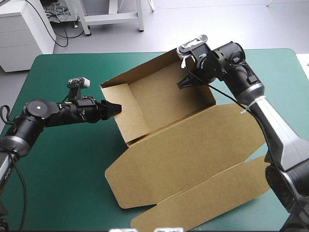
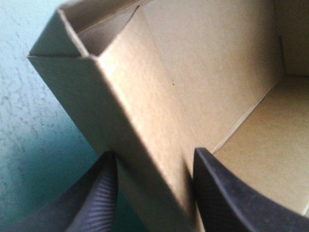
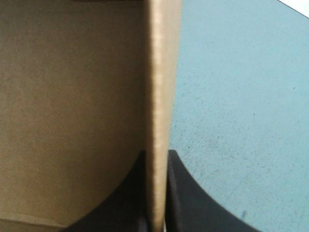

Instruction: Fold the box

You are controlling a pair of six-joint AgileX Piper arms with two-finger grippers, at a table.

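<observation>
- Brown cut-board box (image 1: 164, 104) sits about mid-counter on the teal-green cover (image 1: 63, 169). It is partly erected, an open tray w/ walls raised on the far, L and R sides.
- The lid panel (image 1: 188, 145) lies flat on the cover and runs from the tray's near side toward the counter's near-R corner. A long narrow flap (image 1: 207, 193) along its outer edge is also flat.
- The left gripper (image 1: 115, 109) (two broad black fin-shaped fingers) comes in low from the counter's L side and meets the tray's L wall approx. mid-length.
- L wrist view: the left gripper (image 2: 154, 153) straddles that wall of the box (image 2: 203, 72). One finger (image 2: 91, 198) is on the outer face and the other on the inner face, board filling the gap btw them, so it is pinching the wall. The wall looks double-layered, w/ a hollow showing at its far corner. Teal-green cover (image 2: 29, 121) lies on the outer side.
- The right gripper (image 1: 185, 82) reaches over from the R side onto the tray's R wall, near the far corner.
- R wrist view: the right gripper (image 3: 157, 153) is pressed nearly together, w/ the wall's edge clamped btw the fingers. The box inner face (image 3: 72, 96) is on one side and bare cover (image 3: 241, 96) on the other.
- The two grippers are well apart, w/ the tray floor btw them.
</observation>
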